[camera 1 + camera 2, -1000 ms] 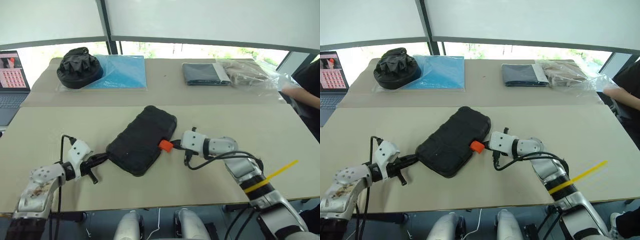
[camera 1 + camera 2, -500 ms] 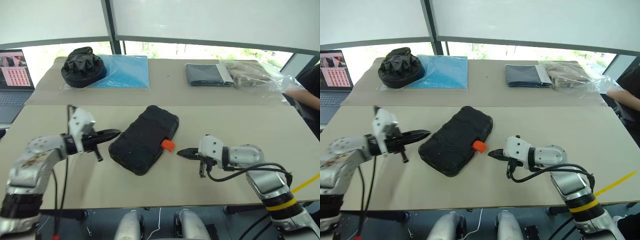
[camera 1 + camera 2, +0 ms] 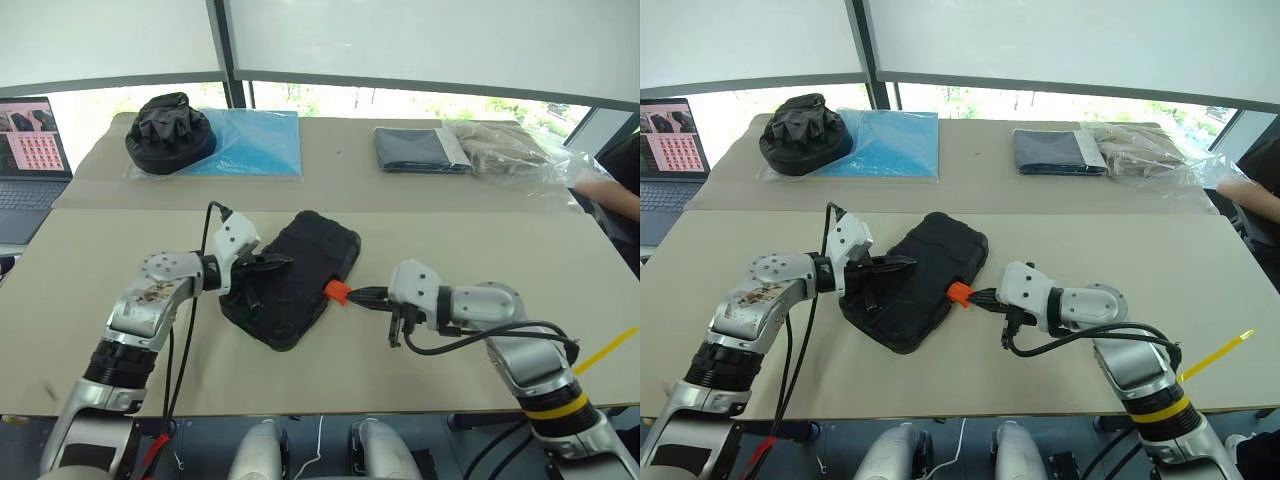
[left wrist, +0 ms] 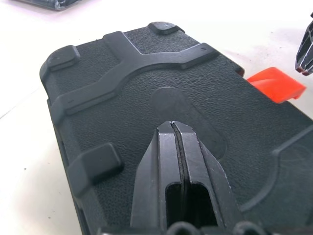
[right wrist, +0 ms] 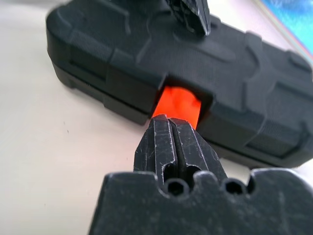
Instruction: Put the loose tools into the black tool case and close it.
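The black tool case (image 3: 292,277) lies shut near the middle of the pale tabletop (image 3: 480,240), set at a slant. It is a flat rectangle of hard plastic with rounded corners; the lid has a fine pebbled grain, raised ribs that branch toward the corners, small blocky pads at those corners and a shallow oblong panel in the middle. On its long front edge a glossy orange latch (image 5: 177,105) sits in a square notch and sticks outward.

The left claw (image 4: 173,128) has its two black fingers pressed flat together into a narrow wedge, holding nothing, with the tip over the lid's oblong panel; whether it touches the lid I cannot tell. The right claw (image 5: 168,122) is likewise closed and empty, its scuffed tapered tip pointing at the latch and just beside it.

Further back on the tabletop, to the left, a lumpy black fabric bag (image 3: 167,132) rests on a smooth blue sheet (image 3: 248,143). To the right lies a flat dark grey folded cloth (image 3: 420,148), and beside it a crinkled clear plastic bag (image 3: 510,148) with something tan inside. An open laptop (image 3: 30,150) stands at the far left edge.
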Available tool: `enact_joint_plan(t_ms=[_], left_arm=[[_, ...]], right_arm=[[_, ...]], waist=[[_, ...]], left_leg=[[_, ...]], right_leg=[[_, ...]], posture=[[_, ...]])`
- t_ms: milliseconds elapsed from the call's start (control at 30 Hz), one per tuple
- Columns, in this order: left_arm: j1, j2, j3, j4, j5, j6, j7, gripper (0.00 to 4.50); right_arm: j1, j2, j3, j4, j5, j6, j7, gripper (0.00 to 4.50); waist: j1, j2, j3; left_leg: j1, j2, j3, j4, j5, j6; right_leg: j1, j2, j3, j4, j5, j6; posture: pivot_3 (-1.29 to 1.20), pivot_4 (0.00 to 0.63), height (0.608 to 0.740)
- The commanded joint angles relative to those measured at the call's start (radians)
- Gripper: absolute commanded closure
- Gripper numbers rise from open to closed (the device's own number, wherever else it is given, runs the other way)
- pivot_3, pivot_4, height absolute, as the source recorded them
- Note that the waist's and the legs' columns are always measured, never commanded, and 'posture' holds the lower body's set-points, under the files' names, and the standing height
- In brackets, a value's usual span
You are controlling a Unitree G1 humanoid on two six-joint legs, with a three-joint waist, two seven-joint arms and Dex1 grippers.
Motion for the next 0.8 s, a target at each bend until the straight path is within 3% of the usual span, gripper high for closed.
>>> enact_joint_plan(t_ms=[33, 533, 800], left_arm=[[0.019, 0.004, -0.015, 0.02, 0.031, -0.007, -0.007, 4.49], [0.039, 0.011, 0.001, 0.033, 0.041, -0.022, -0.007, 4.49], [0.034, 0.003, -0.007, 0.042, 0.051, -0.023, -0.013, 4.49]], right_arm=[[-0.015, 0.005, 0.006, 0.004, -0.017, -0.036, -0.003, 4.5], [0.014, -0.011, 0.041, 0.04, -0.043, -0.006, 0.031, 4.5], [-0.028, 0.039, 0.073, 0.134, -0.083, -0.022, 0.008, 4.5]], waist=[[0.0, 0.0, 0.0], [-0.002, 0.0, 0.0], [-0.006, 0.0, 0.0]], left_leg=[[0.0, 0.0, 0.0, 0.0, 0.0, 0.0], [0.001, 0.0, 0.0, 0.0, 0.0, 0.0], [0.002, 0.001, 0.0, 0.0, 0.0, 0.0]], right_leg=[[0.0, 0.0, 0.0, 0.0, 0.0, 0.0], [0.001, 0.0, 0.0, 0.0, 0.0, 0.0], [0.001, 0.0, 0.0, 0.001, 0.0, 0.0]], posture=[[0.0, 0.15, 0.74], [0.0, 0.15, 0.74], [0.0, 0.15, 0.74]])
